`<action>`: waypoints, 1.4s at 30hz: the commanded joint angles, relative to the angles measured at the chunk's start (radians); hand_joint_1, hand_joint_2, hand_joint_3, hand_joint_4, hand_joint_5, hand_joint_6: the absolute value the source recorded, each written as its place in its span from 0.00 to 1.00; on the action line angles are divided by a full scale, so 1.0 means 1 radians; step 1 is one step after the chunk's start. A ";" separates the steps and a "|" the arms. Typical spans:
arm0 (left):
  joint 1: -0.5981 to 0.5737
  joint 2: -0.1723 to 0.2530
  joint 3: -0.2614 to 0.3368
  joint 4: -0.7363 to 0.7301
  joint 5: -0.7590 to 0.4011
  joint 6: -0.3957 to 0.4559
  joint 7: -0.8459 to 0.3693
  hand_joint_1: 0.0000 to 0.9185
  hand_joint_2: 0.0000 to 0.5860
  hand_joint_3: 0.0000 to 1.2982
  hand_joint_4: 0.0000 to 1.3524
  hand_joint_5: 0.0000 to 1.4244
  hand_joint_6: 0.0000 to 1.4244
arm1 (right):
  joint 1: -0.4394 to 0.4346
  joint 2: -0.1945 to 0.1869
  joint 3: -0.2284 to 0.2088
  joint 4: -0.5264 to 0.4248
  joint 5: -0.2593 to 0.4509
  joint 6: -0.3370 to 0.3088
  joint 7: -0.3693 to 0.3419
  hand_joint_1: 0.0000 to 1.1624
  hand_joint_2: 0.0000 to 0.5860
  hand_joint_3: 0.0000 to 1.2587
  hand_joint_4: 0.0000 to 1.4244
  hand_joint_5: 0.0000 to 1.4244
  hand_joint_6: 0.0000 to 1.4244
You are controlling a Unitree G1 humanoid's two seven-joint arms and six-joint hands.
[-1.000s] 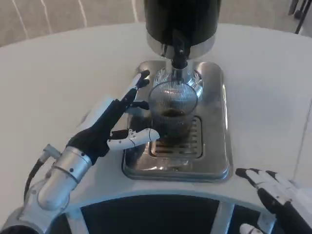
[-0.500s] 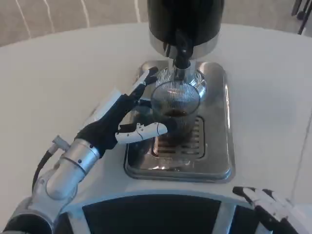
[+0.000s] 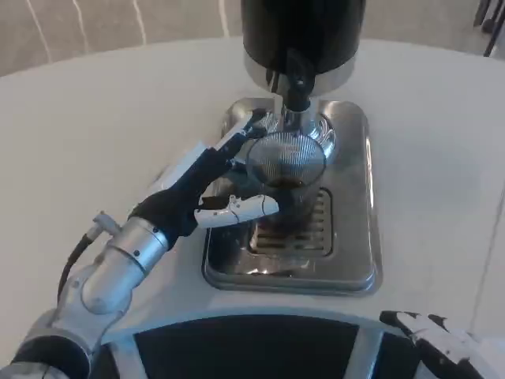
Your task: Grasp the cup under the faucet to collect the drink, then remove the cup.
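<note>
a clear ribbed glass cup (image 3: 286,183) stands upright on the slotted grille of a shiny stainless-steel drip tray (image 3: 353,237), directly below the short black faucet (image 3: 295,87) of a black cylindrical drink dispenser with a chrome band (image 3: 304,35). dark liquid fills the lower part of the cup, and its rim sits just under the faucet's tip. the tray rests on the white round tabletop (image 3: 95,118), with the dispenser's base at its far end.

the left hand (image 3: 207,185) reaches in from the lower left at the end of its silver forearm, fingers spread around the cup's left side. the upper fingers (image 3: 241,134) stretch along the far-left of the cup near its rim, and a white finger (image 3: 245,208) lies across the near side, its tip against the glass wall low down. the hand brackets the cup in a fairly wide cradle (whether it presses firmly enough to hold the glass cannot be told from this angle).

the right hand (image 3: 442,341) shows at the lower right corner, by the tabletop's near edge and well apart from the tray; its fingers lie loosely apart with nothing in them.
</note>
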 commanded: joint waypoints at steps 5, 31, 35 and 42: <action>-0.001 -0.012 -0.041 0.028 0.046 0.006 -0.009 0.42 0.14 0.06 0.12 0.33 0.32 | -0.030 0.073 -0.001 -0.012 -0.025 0.068 0.008 0.00 0.89 0.07 0.04 0.00 0.01; -0.029 -0.042 -0.124 0.059 0.121 0.029 0.067 0.40 0.15 0.07 0.14 0.36 0.37 | -0.098 0.034 0.085 -0.012 -0.125 0.202 0.033 0.00 0.93 0.09 0.04 0.00 0.01; -0.032 -0.043 -0.141 0.059 0.134 0.027 0.088 0.40 0.15 0.08 0.16 0.39 0.46 | -0.101 0.038 0.101 -0.012 -0.142 0.212 0.038 0.00 0.93 0.09 0.03 0.00 0.01; -0.037 -0.052 -0.184 0.059 0.178 0.039 0.158 0.39 0.16 0.12 0.20 0.45 0.61 | -0.103 0.038 0.108 -0.012 -0.157 0.233 0.036 0.00 0.94 0.09 0.03 0.00 0.00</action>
